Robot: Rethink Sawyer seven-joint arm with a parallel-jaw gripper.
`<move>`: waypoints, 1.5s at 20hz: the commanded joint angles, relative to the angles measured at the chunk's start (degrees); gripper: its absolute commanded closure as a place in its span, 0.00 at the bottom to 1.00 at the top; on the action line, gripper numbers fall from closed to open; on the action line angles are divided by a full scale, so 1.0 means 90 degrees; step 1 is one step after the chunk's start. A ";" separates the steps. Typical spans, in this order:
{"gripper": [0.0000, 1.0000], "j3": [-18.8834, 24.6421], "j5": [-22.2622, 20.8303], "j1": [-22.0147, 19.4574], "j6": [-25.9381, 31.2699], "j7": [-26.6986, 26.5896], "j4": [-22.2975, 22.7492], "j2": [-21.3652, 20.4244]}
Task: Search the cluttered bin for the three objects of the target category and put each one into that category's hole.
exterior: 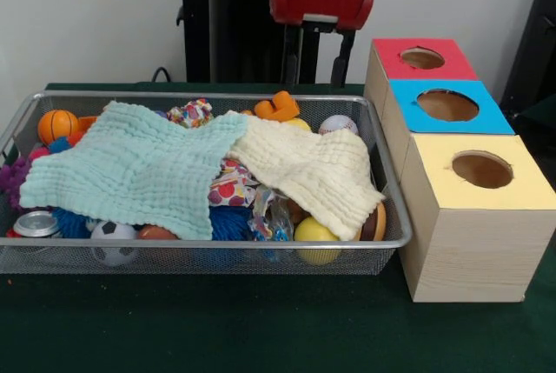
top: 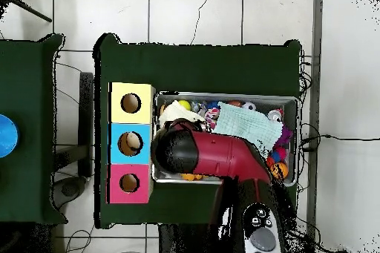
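Observation:
The wire mesh bin (exterior: 208, 242) stands at the left of the front view, heaped with toys and two towels. One printed cloth ball (exterior: 189, 113) lies at the bin's far side, beside the mint towel. A second printed cloth ball (exterior: 228, 189) peeks out between the towels near the middle. A third does not show. The yellow-topped box with its round hole (exterior: 481, 169) is the nearest box right of the bin; it also shows in the overhead view (top: 130, 103). My gripper (exterior: 315, 77) hangs open and empty above the bin's far rim. In the overhead view the red arm (top: 215, 153) hides it.
A mint towel (exterior: 139, 169) and a cream towel (exterior: 317, 169) cover most of the bin. Around them lie a basketball (exterior: 57, 125), soccer ball (exterior: 113, 238), yellow ball (exterior: 315, 234), baseball (exterior: 337, 123) and a can (exterior: 36, 223). The blue-topped box (exterior: 447, 105) and red-topped box (exterior: 422, 58) stand behind the yellow one.

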 commanded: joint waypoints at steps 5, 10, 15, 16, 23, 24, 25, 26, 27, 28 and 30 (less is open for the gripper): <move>0.00 0.0440 -0.0111 -0.0226 0.0180 0.0391 -0.1110 0.0863; 0.00 0.0403 -0.0083 -0.0249 0.0394 0.0409 -0.1450 0.1212; 0.00 0.0437 -0.0182 -0.0359 0.0430 0.0205 -0.1862 0.1533; 0.00 0.0446 -0.0204 -0.0386 0.0396 0.0172 -0.1894 0.1572; 0.00 0.0399 -0.0268 -0.0417 0.0228 0.0181 -0.2170 0.1713; 0.00 0.0366 -0.0306 -0.0413 0.0089 0.0226 -0.2056 0.1672; 0.00 0.0333 -0.0336 -0.0397 0.0031 0.0248 -0.2084 0.1702; 0.00 0.0337 -0.0352 -0.0412 -0.0012 0.0242 -0.2112 0.1752; 0.00 0.0306 -0.0369 -0.0397 -0.0071 0.0279 -0.2122 0.1786; 0.00 0.0265 -0.0374 -0.0375 -0.0050 0.0307 -0.2165 0.1821; 0.00 0.0212 -0.0387 -0.0309 -0.0088 0.0383 -0.2140 0.1845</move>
